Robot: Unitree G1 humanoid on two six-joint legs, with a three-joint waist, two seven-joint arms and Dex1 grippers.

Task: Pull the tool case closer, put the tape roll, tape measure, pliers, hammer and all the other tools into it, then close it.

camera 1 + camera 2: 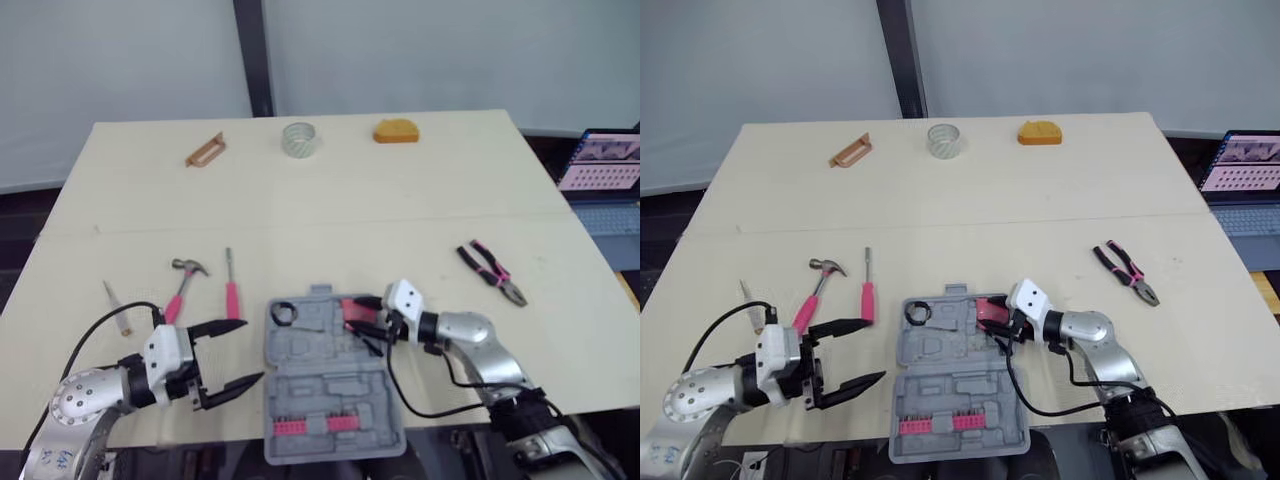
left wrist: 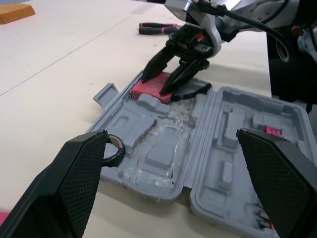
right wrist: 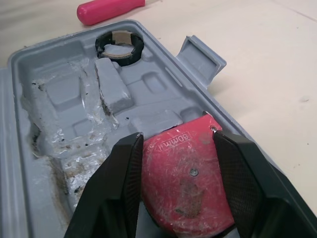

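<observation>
Right claw (image 3: 177, 141) grips red tape measure (image 3: 185, 188) inside tool case (image 1: 300, 400), bottom centre of frame. Left claw (image 1: 252, 350) spread wide, empty, lower left. Stowing step, I reckon; next: release cleanly, then fetch pliers (image 1: 490, 272), mid-right.

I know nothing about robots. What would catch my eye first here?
First, the open grey tool case at the table's near edge, lying between the two arms. The right claw is clamped on a red tape measure in the case's far right corner, while the left claw gapes wide open just left of the case. Pink-handled tools, a hammer and pliers, lie loose on the table on either side.
</observation>
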